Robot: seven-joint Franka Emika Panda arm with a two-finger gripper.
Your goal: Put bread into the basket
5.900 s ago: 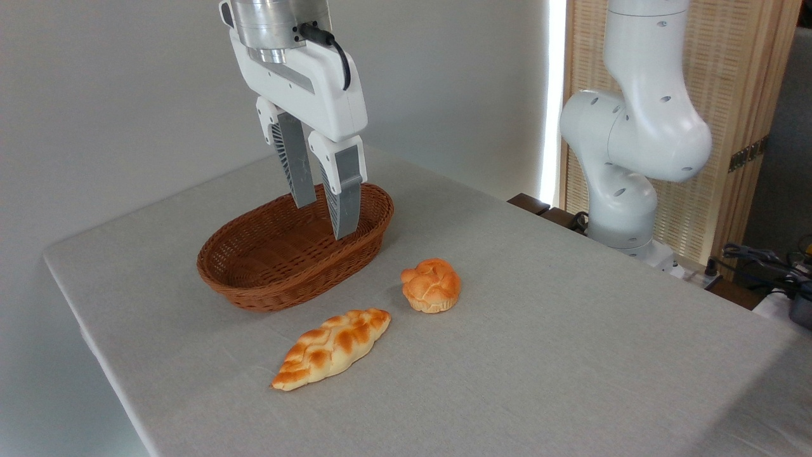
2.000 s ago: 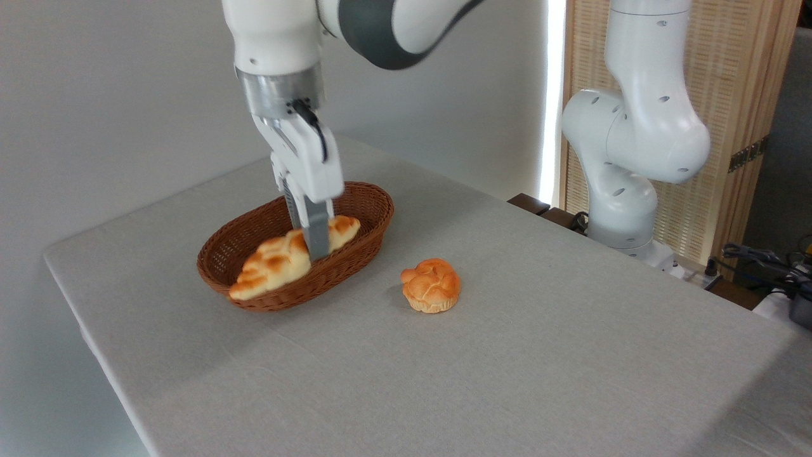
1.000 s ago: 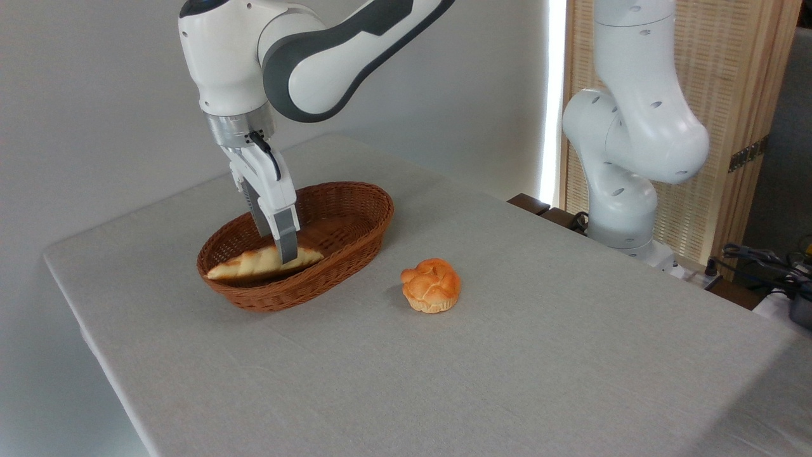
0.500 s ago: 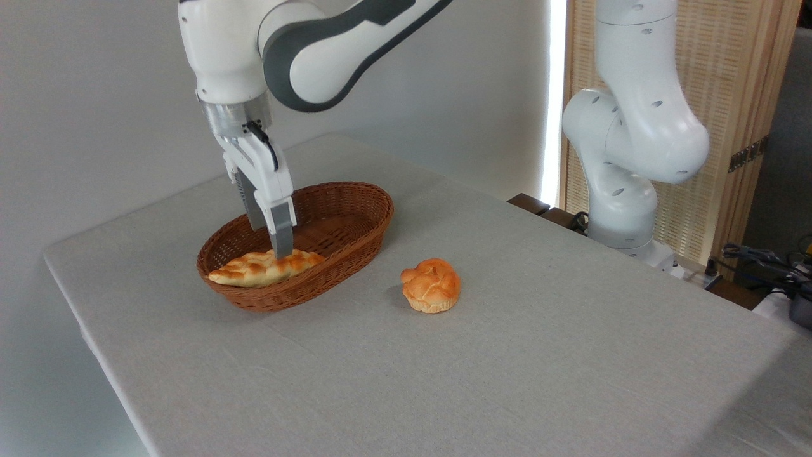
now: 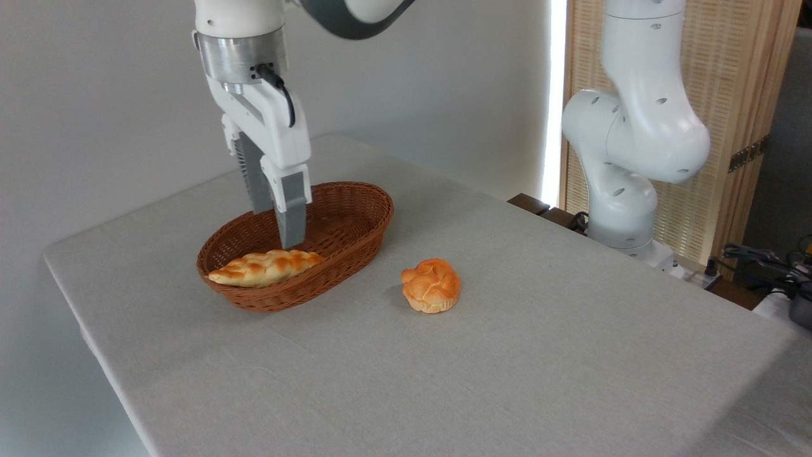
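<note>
The bread (image 5: 265,267), a long braided loaf with toasted patches, lies inside the basket (image 5: 330,274), along its near-left side. One pointed end rests near the left rim. The basket is an oval reddish-brown wicker one on the left half of the table. My gripper (image 5: 277,228) hangs just above the loaf's right end, over the middle of the basket. It is open, its two grey fingers pointing down with nothing between them and clear of the bread.
A small round knotted bun (image 5: 431,284) sits on the grey tablecloth to the right of the basket. The arm's white base (image 5: 628,158) stands at the table's far right edge. Cables and a wooden screen lie behind it.
The gripper carried the bread from the table into the basket, let it go there and has now risen above it. The loaf has settled flat.
</note>
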